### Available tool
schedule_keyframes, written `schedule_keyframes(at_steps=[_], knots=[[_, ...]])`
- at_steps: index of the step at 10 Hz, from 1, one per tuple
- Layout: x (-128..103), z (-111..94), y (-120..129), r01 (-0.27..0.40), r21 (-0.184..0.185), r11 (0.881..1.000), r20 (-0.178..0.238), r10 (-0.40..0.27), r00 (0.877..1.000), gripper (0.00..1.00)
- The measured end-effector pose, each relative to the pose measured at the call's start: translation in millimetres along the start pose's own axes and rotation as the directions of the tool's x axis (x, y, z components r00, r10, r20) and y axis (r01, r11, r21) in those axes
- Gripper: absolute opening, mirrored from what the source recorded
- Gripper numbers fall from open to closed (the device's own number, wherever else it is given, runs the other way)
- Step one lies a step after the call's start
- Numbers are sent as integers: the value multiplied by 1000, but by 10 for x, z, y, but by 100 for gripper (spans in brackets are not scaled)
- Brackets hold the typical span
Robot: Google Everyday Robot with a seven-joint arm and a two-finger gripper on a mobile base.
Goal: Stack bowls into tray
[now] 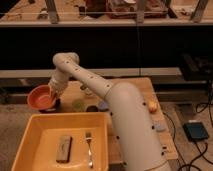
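Observation:
My gripper (54, 91) is shut on the right rim of the orange-red bowl (41, 97) and holds it just beyond the far left corner of the yellow tray (26, 137). A dark shape (50, 107) shows under the bowl's right edge. It may be the dark maroon bowl, but most of it is hidden. The tray stands at the front left of the wooden table (135, 95). It holds a brown block (63, 148) and a fork (89, 148).
A small green cup (78, 104) and a grey-blue pad (103, 105) sit just behind the tray. A yellow object (151, 106) and a grey square (159, 126) lie to the right. A blue pedal (196, 131) is on the floor. My arm (125, 115) crosses the table's middle.

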Motion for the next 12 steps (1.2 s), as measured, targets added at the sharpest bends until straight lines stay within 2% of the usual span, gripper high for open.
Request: schedule_keyframes(at_steps=[2, 7, 9, 12], knots=[[40, 22, 71, -10, 0, 1000, 3, 10, 1000, 24], [112, 25, 189, -16, 21, 1000, -11, 17, 1000, 75], [119, 33, 192, -16, 24, 1000, -13, 16, 1000, 80], [131, 21, 200, -14, 34, 999, -29, 15, 999, 80]])
